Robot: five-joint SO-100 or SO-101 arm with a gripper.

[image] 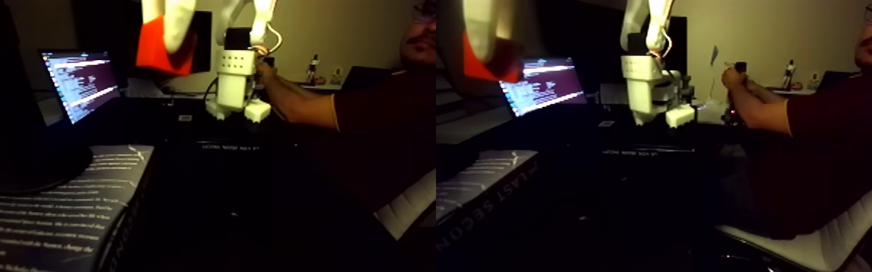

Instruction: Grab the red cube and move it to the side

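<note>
A dim room with a pale wall behind and a dark tabletop (239,181) is shown in the fixed view, which is one wide picture of two nearly equal halves side by side. Points here are placed in the left half.

- Laptop (82,83): opened, screen lit with lines of pale text, set at the left on the table.
- Book (44,217): flat, rectangular, dark cover with rows of white print, laid in the left foreground.
- Arm base (233,83): white, blocky, smooth plastic, seated mid-table, with cables looped at its upper part.
- Gripper (167,36): white, blurred, close to the lens at the top; its fingers are seen clenched upon the red cube (156,51).
- Red cube: bright red-orange, matte, unmarked, held aloft well above the table, partly covered by a white finger.
- Person (377,108): seated at the right in a dark red shirt, forearm extended toward the arm base.
- Chair (405,206): pale padded edge at the lower right.
</note>
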